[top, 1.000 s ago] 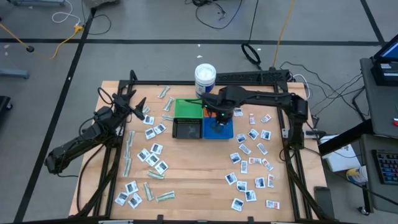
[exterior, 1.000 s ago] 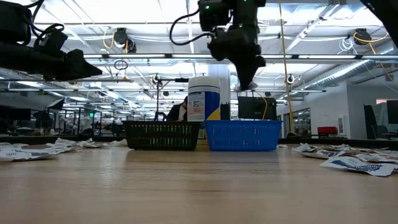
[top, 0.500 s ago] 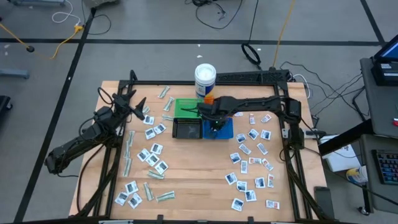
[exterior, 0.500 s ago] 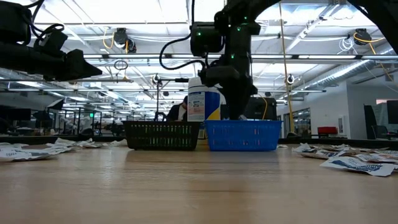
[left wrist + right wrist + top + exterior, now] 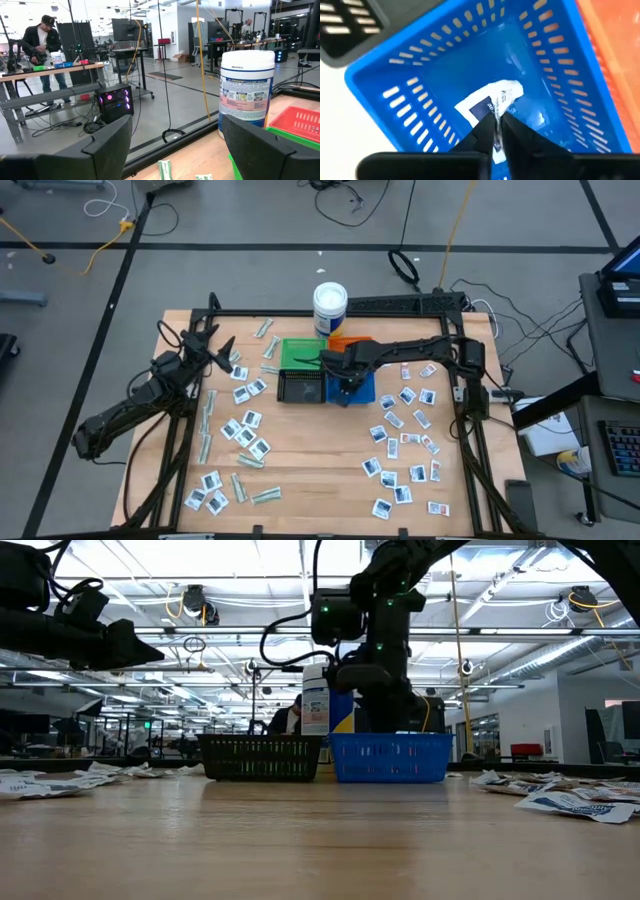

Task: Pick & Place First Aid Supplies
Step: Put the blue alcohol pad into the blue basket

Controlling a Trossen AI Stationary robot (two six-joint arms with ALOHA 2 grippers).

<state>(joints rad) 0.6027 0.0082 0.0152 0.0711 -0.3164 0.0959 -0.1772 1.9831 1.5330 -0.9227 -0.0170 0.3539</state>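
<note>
The right gripper (image 5: 496, 131) is reaching down into the blue bin (image 5: 420, 95), its two dark fingers (image 5: 482, 131) nearly together and pinching the near edge of a white sachet (image 5: 492, 102). The sachet is hanging just over the bin's blue floor. In the right wrist view its long axis is running from about 8 o'clock to 2 o'clock, the far end rounded and slightly crumpled. It is a small flat white packet with a dark blue printed block and small lettering too fine to read.

From above, the right gripper (image 5: 346, 383) is sitting near the table's centre, with the black bin (image 5: 299, 388) touching the blue bin (image 5: 362, 392) at its 9 o'clock, the green bin (image 5: 297, 354) at 10 o'clock and the orange bin (image 5: 348, 341) at 12 o'clock. A white tub (image 5: 329, 307) with a blue label is standing beyond them.

More white sachets (image 5: 402, 435) are lying scattered at the table's 3 to 5 o'clock, and others with pale-green strips (image 5: 207, 408) at 7 to 9 o'clock.

The left gripper (image 5: 222, 355) is waiting at the table's 9 o'clock, fingers (image 5: 107, 150) spread wide, holding nothing.
</note>
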